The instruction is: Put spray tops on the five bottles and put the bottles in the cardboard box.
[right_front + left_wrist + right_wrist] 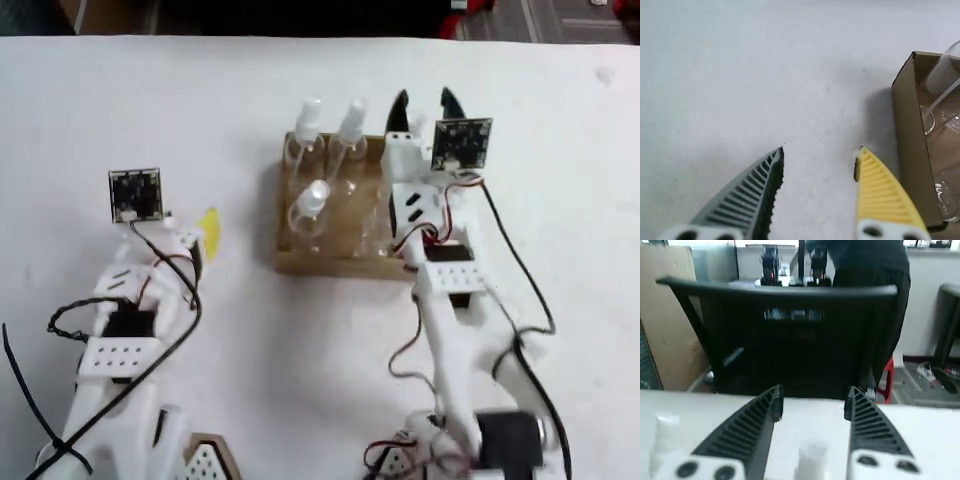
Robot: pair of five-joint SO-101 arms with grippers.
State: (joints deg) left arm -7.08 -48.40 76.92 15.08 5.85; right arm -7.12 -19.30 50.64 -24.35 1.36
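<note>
High view: cardboard box (330, 265) at the middle of the surface (150, 100), long side running left to right, open top up. Inside, three clear bottles upright, long axes vertical, white spray tops (311, 108) uppermost: far-left bottle (303, 148) and far-middle bottle (347, 148) side by side against the far wall, front bottle (312, 215) nearer the front wall. Right end of the box covered by the right arm (450, 300); cannot tell what stands beneath it.

Right claw (422, 102) just past the box's far wall, black fingers spread wide, nothing between them. Right wrist view: same claw (814, 390) gaping and empty, aimed level over the surface toward a black chair (790, 340) beyond its edge; two spray tops as pale blurs close below the fingers, nozzle direction not readable there.

Left claw (821, 150) well to the left of the box, pointed down at bare surface, grey finger (752, 200) and yellow finger (882, 195) far apart, gripping nothing. Left wrist view: box's side wall and corner at close range, clear bottle bodies and a thin dip tube (945, 95) inside, details lost in the high view. High view in turn: the spray tops and the bottles' layout, plus the yellow finger poking out beside the left arm's camera board (135, 193).
</note>
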